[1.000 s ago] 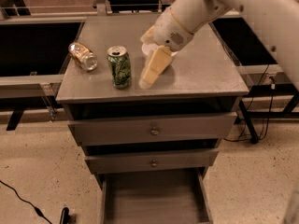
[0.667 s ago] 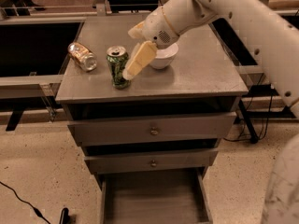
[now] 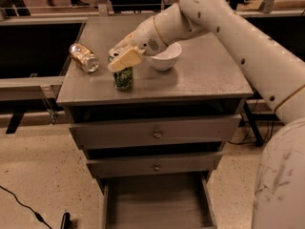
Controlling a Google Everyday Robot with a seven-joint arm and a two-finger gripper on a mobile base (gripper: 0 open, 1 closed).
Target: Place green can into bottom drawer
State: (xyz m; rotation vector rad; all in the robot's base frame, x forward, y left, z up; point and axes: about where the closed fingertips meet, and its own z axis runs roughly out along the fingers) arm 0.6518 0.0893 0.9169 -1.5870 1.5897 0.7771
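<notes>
The green can (image 3: 124,78) stands upright near the front left of the cabinet top (image 3: 205,80). My gripper (image 3: 121,52) has come in from the right and sits at the can's top. It is open, with one cream finger (image 3: 126,59) across the front of the can's upper part and the other behind it. The can rests on the cabinet top. The bottom drawer (image 3: 155,202) is pulled out below, and its grey floor is bare.
An orange-tan can (image 3: 84,57) lies on its side to the left of the green can. A white bowl (image 3: 164,58) sits just right of the gripper, under my arm. The two upper drawers (image 3: 155,133) are closed. A black cable (image 3: 24,206) runs over the floor at the lower left.
My gripper has moved left from the bowl to the green can and now straddles its top. The can has not moved.
</notes>
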